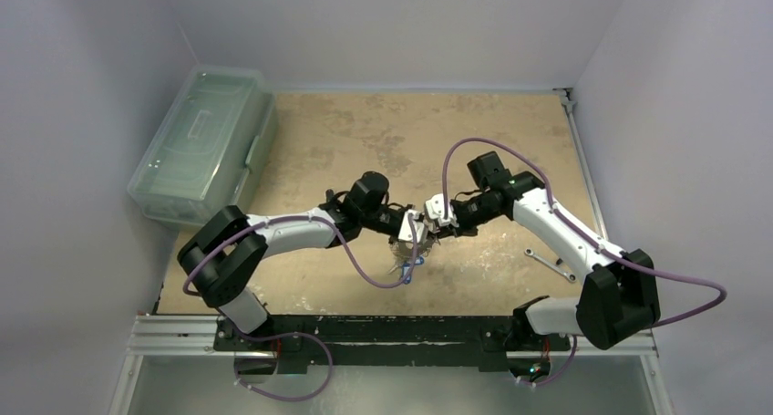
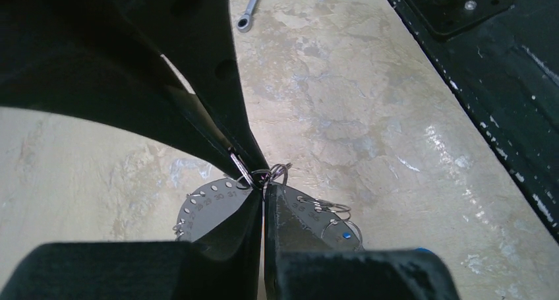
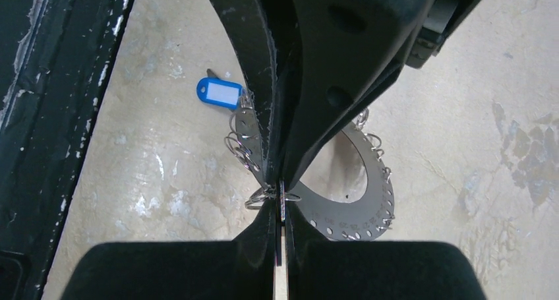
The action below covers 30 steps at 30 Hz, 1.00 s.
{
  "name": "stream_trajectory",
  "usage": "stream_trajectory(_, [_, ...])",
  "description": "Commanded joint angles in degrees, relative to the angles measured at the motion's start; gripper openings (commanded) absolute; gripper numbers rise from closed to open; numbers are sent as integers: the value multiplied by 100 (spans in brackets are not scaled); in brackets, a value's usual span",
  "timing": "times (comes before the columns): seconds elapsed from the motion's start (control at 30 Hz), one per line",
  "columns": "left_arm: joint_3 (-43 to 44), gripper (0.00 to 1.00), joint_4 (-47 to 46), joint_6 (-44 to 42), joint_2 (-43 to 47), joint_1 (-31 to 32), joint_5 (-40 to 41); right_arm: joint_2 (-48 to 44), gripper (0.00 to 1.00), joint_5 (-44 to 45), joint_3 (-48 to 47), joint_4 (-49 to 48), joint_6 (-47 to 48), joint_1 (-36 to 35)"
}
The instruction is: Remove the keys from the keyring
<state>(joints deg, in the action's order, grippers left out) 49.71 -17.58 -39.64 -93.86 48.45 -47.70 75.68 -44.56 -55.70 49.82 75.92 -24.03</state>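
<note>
Left gripper (image 2: 264, 191) and right gripper (image 3: 280, 204) tip-to-tip, both clamped shut on 1 keyring (image 2: 211, 208); 2 blue tags (image 3: 217, 92) just base-side of them, 1 spanner (image 1: 550, 264) well right.

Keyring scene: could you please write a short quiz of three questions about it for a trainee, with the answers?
1. True or false: the left gripper and the right gripper both have jaws wide open.
2. Which colour are the plastic tags beside the keyring? A red, B blue, C green.
3. Fill in: the spanner lies nearest the ___ arm.
Key: 1 false, each is shut on a small ring; 2 B; 3 right.
</note>
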Motion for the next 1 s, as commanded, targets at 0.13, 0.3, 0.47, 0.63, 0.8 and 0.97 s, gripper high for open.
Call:
stream_trajectory(0.13, [-519,0,-855,1803,773,-227,-127,-162,0,-5,0,-727,-327,335])
stream_trajectory(0.3, [-873,0,-1617,3002,1022,-420,112,-109,0,163,65,-994,-495,382])
stream_trajectory(0.47, [-1170,0,-2239,4165,1173,-573,459,-76,0,77,208,-1363,-886,378])
stream_trajectory(0.63, [-1480,0,-2310,3917,1357,-618,505,-5,0,-518,193,-1513,-1139,379])
stream_trajectory(0.8, [-1527,16,-1970,2523,1458,-687,559,17,0,-778,-27,-1207,-969,376])
stream_trajectory(0.97, [-1573,33,-2069,1451,1381,-595,283,50,0,-768,-206,-769,-415,379])
